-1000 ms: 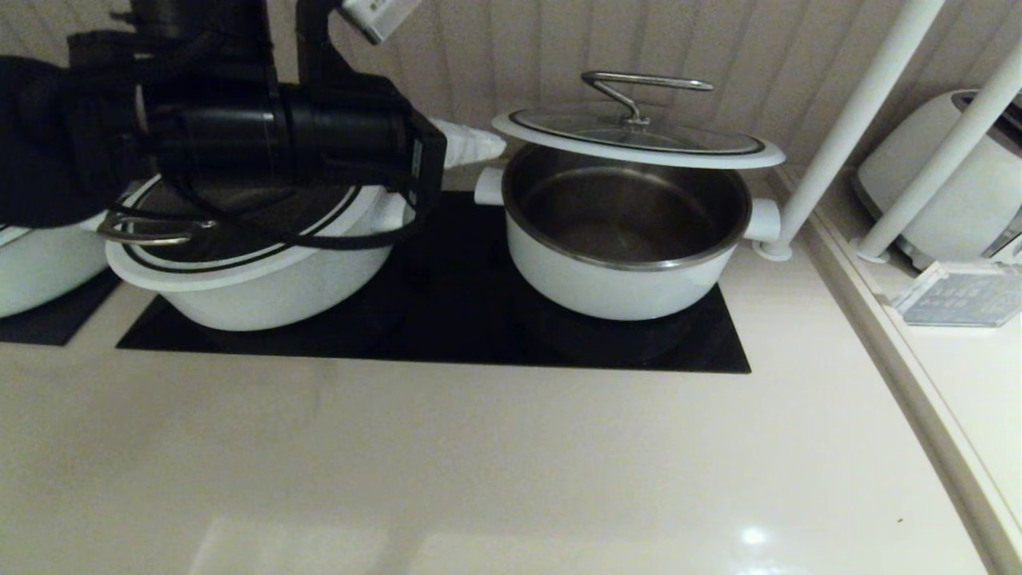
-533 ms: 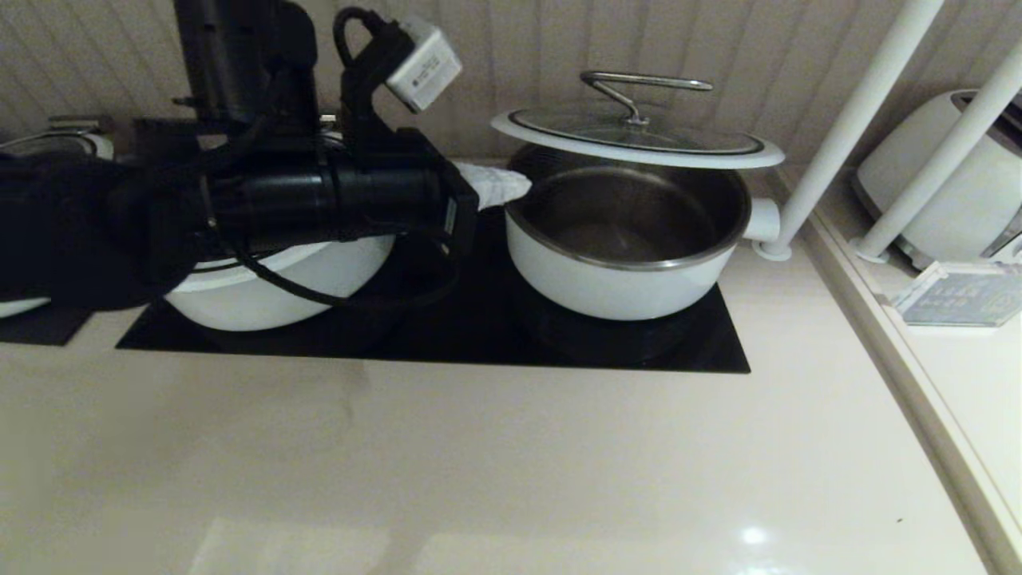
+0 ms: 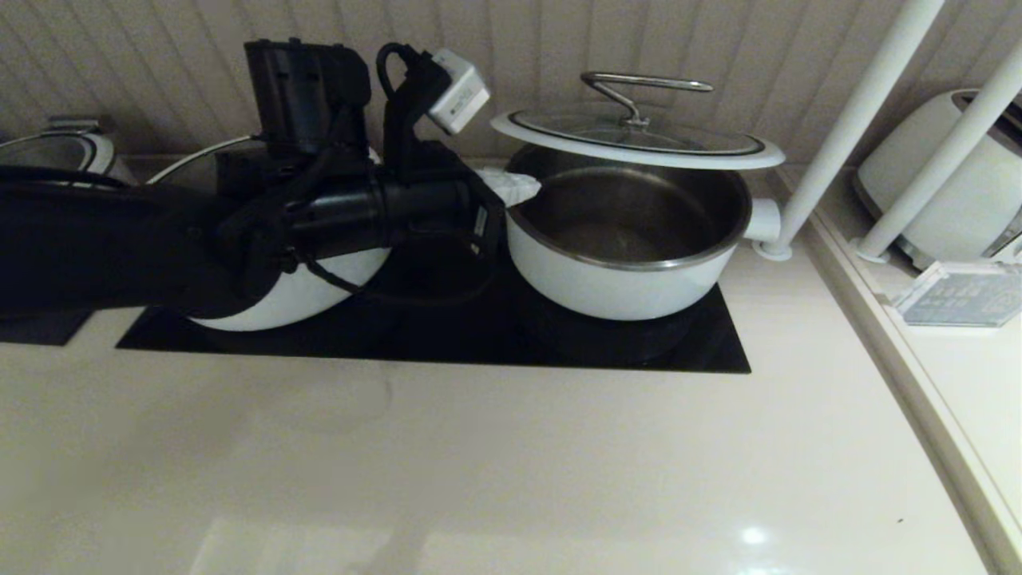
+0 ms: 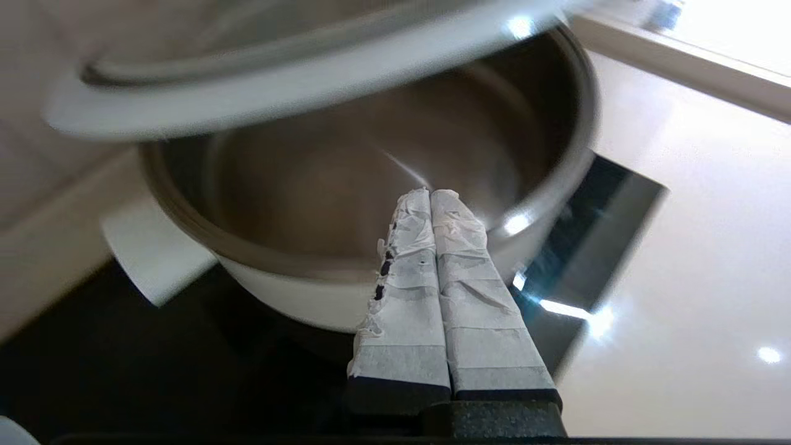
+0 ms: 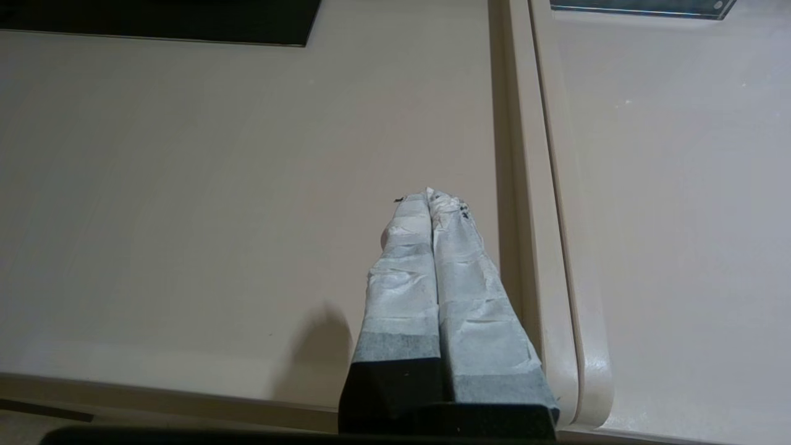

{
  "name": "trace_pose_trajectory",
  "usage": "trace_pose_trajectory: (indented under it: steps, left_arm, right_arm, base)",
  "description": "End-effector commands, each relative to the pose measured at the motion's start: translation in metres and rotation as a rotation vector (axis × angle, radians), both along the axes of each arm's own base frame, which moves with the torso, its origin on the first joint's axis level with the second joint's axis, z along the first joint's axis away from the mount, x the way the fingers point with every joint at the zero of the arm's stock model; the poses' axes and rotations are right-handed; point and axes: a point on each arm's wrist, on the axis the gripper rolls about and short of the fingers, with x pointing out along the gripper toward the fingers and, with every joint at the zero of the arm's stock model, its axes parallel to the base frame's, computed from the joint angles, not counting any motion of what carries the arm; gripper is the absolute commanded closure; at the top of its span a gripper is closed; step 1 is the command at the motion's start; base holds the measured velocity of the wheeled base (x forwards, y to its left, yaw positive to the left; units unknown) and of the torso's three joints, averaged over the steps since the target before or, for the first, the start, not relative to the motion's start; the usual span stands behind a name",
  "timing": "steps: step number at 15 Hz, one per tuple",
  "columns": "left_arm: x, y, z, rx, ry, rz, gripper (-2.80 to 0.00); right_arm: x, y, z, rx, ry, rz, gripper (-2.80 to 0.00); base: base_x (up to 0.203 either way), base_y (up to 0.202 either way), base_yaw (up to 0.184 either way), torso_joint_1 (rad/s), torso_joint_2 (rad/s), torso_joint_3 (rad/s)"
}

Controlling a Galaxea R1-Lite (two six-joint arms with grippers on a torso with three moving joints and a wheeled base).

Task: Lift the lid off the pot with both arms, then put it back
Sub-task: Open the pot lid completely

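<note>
The white pot [image 3: 623, 275] with a steel inside stands on the black hob [image 3: 447, 335]. The lid [image 3: 639, 144], glass with a wide white rim and a raised steel bar handle [image 3: 643, 84], rests propped above the pot's back rim, leaving the pot open in front. My left gripper [image 3: 523, 188] is shut and empty, its white taped fingertips over the pot's left rim; in the left wrist view it [image 4: 431, 194] points into the pot [image 4: 371, 185] under the lid [image 4: 278, 93]. My right gripper [image 5: 429, 196] is shut and empty above the bare counter, out of the head view.
A second white pot [image 3: 295, 295] sits left on the hob, mostly behind my left arm. A third pot's lid [image 3: 56, 148] shows at far left. White posts [image 3: 846, 128] stand right of the pot. A white appliance [image 3: 950, 176] and a clear stand [image 3: 954, 295] sit on the right ledge.
My left arm has swung right and down across the left pot. Its shut fingertips have come from beside the pot's left knob to over the pot's left rim. Lid and pot have not moved.
</note>
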Motion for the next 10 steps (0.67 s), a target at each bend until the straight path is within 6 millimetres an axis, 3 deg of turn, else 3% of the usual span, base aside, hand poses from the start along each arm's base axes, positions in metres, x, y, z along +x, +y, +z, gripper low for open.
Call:
trace_pose_trajectory:
  steps: [1,10]
  left_arm:
    - [0.01,-0.006,-0.005,0.013,-0.013,-0.001,0.0]
    - [0.042,-0.02,0.019,-0.029,-0.144,0.112,0.0]
  right_arm:
    - [0.0,0.0,0.0,0.0,0.001,0.001,0.0]
    - [0.0,0.0,0.0,0.0,0.001,0.003,0.0]
  base:
    - [0.0,0.0,0.0,0.0,0.0,0.0]
    - [0.0,0.0,0.0,0.0,0.0,0.0]
